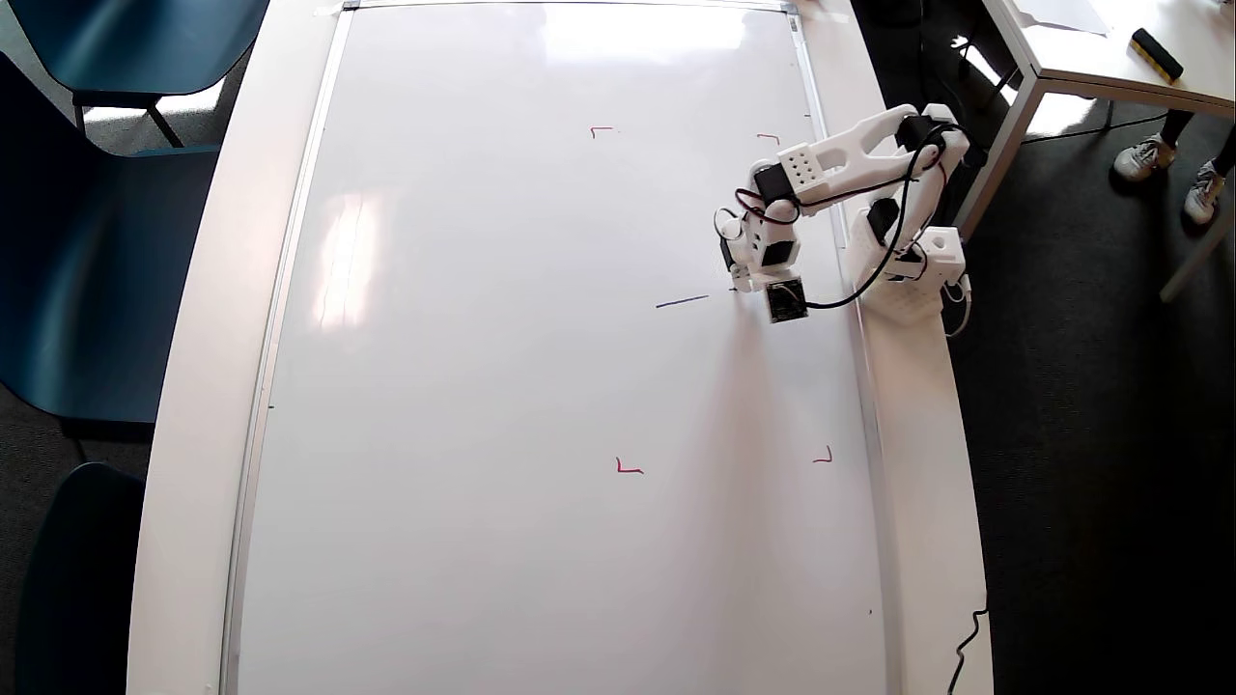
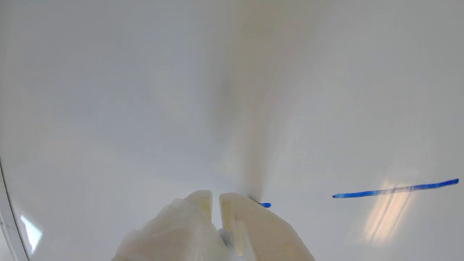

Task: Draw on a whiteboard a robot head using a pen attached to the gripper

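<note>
Right now, gripper [image 2: 215, 203]: lower centre of wrist view, jaws nearly pressed together
Whiteboard [image 1: 483, 386]: two short blue strokes [image 1: 682, 302] right of centre

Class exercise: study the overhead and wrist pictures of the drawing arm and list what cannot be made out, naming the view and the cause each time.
1. The pen: in the overhead view the gripper and its black motor block cover it; in the wrist view the gripper hides it.
2. Tip contact with the whiteboard: hidden behind the fingers in the wrist view.
3. The longer blue stroke: its right end nearly reaches the wrist frame's edge.
4. Person's shoes: body cut off, overhead.
</note>
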Tool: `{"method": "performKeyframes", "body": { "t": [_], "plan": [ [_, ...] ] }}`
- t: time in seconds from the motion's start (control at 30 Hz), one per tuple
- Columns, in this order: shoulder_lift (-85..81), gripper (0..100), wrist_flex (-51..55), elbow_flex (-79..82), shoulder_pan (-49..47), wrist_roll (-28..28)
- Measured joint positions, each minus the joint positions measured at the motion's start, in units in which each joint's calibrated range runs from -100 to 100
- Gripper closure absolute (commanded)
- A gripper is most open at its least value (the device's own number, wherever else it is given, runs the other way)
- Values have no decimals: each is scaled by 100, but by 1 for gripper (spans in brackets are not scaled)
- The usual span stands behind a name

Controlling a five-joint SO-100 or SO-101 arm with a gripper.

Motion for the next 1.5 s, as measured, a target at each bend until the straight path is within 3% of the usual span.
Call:
{"method": "performKeyframes", "body": {
  "t": [0.3, 0.83, 1.3, 1.5],
  "plan": [
    [-296, 99, 34, 292, 339, 137],
    [-322, 99, 186, 292, 1750, 555],
    [390, 99, 194, -822, 2881, 830],
    [440, 99, 194, -822, 2949, 851]
  ]
}}
